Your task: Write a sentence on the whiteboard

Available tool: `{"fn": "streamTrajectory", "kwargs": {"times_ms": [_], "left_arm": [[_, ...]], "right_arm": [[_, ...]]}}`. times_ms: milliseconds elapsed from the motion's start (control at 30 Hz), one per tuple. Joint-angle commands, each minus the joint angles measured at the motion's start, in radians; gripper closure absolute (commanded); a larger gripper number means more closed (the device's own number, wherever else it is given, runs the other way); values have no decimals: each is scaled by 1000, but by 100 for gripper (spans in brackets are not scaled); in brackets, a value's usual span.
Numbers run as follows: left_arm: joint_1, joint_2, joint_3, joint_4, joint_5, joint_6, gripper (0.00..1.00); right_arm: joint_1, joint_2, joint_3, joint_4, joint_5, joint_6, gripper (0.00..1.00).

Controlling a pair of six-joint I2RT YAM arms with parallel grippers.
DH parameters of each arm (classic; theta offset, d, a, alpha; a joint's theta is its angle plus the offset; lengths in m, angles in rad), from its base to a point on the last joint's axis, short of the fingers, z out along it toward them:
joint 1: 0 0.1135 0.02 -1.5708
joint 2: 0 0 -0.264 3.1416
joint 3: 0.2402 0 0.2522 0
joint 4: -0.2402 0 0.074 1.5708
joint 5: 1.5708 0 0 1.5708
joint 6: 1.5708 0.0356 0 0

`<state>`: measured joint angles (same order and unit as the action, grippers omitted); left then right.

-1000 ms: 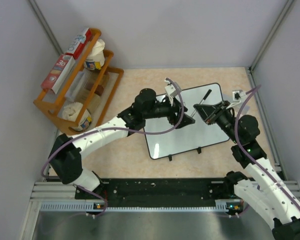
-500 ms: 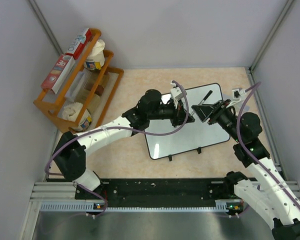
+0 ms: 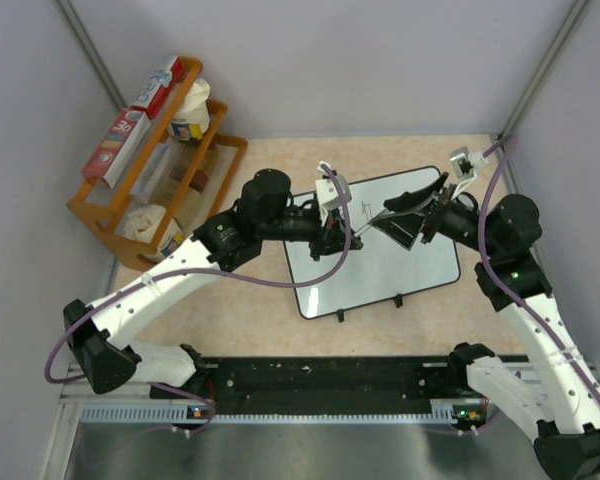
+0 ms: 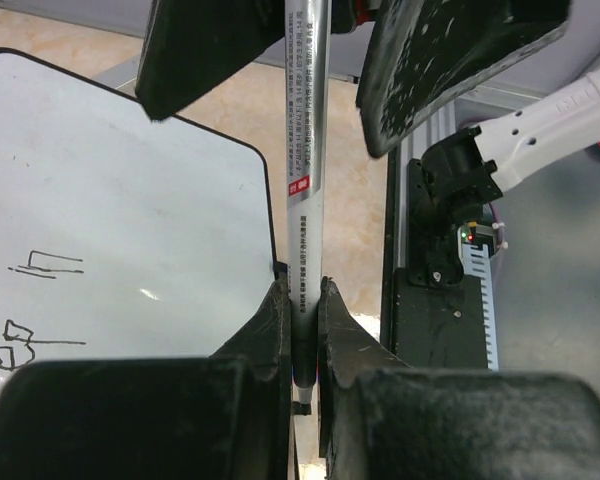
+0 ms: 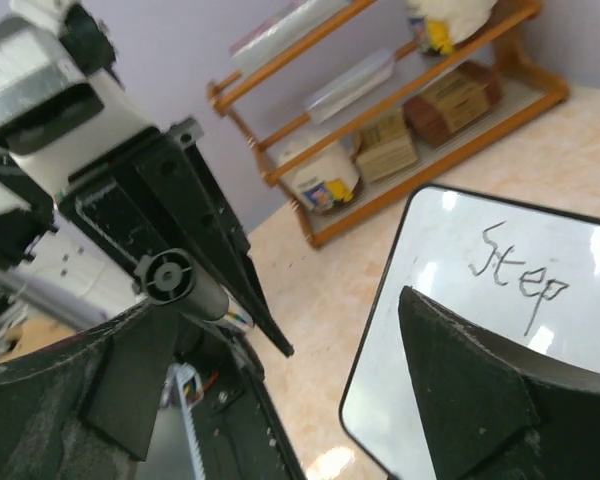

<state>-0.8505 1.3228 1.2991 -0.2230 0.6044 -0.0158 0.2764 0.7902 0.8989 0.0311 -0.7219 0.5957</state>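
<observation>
The whiteboard (image 3: 380,272) lies flat on the table, and part of the sentence, "Step" (image 5: 520,275), shows on it in dark marker. Above the middle of the board, my left gripper (image 3: 335,228) is shut on a silver marker (image 3: 372,222). Its fingers (image 4: 280,320) pinch the barrel (image 4: 305,200) near the tip end. My right gripper (image 3: 405,215) stands open around the marker's far end (image 5: 170,278), with its jaws wide apart and not pressing on it. More strokes of writing (image 4: 45,265) show in the left wrist view.
An orange wooden rack (image 3: 150,170) with boxes and bags stands at the table's far left. Grey walls close in the back and sides. The black base rail (image 3: 320,385) runs along the near edge.
My left gripper has closed on the marker and my right gripper has opened off it. Both arms have drawn slightly apart, the left one toward the left.
</observation>
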Motion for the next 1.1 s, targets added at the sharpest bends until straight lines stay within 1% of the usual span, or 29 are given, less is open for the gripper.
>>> {"fn": "streamTrajectory", "kwargs": {"times_ms": [0, 33, 100, 167, 233, 400, 433, 467, 533, 633, 700, 800, 867, 967, 1000, 1033, 1067], "left_arm": [[2, -10, 100, -205, 69, 123, 100], [2, -4, 107, -222, 72, 129, 100], [2, 1, 124, -236, 80, 143, 100], [2, 3, 124, -239, 81, 146, 100], [2, 3, 121, -233, 84, 146, 100], [2, 15, 126, -231, 115, 148, 100], [2, 18, 129, -230, 115, 148, 100], [1, 21, 132, -234, 118, 148, 100], [1, 26, 138, -236, 123, 149, 100], [1, 32, 144, -239, 126, 151, 100], [1, 32, 144, -237, 124, 152, 100], [1, 35, 144, -237, 124, 152, 100], [1, 35, 143, -239, 127, 149, 100], [2, 35, 141, -239, 127, 149, 100], [1, 38, 141, -240, 127, 149, 100], [1, 36, 140, -240, 126, 149, 100], [1, 36, 138, -240, 127, 149, 100]], "right_arm": [[-9, 52, 89, 26, -261, -5, 16], [-9, 56, 98, 12, -270, -11, 24], [-11, 61, 115, -19, -293, -28, 29], [-8, 67, 130, -28, -312, -39, 39], [-8, 72, 133, -54, -336, -40, 45], [1, 86, 120, -40, -398, -28, 51], [13, 87, 120, -54, -398, -31, 55], [20, 90, 123, -63, -401, -46, 56], [40, 99, 130, -103, -393, -68, 58], [52, 112, 130, -115, -384, -88, 64], [56, 116, 133, -129, -378, -99, 65], [73, 126, 141, -157, -357, -120, 70], [83, 133, 144, -161, -353, -131, 74], [89, 138, 147, -180, -335, -139, 85], [90, 136, 147, -183, -327, -140, 95], [90, 138, 147, -183, -320, -137, 100], [92, 138, 146, -183, -314, -137, 100]]}}
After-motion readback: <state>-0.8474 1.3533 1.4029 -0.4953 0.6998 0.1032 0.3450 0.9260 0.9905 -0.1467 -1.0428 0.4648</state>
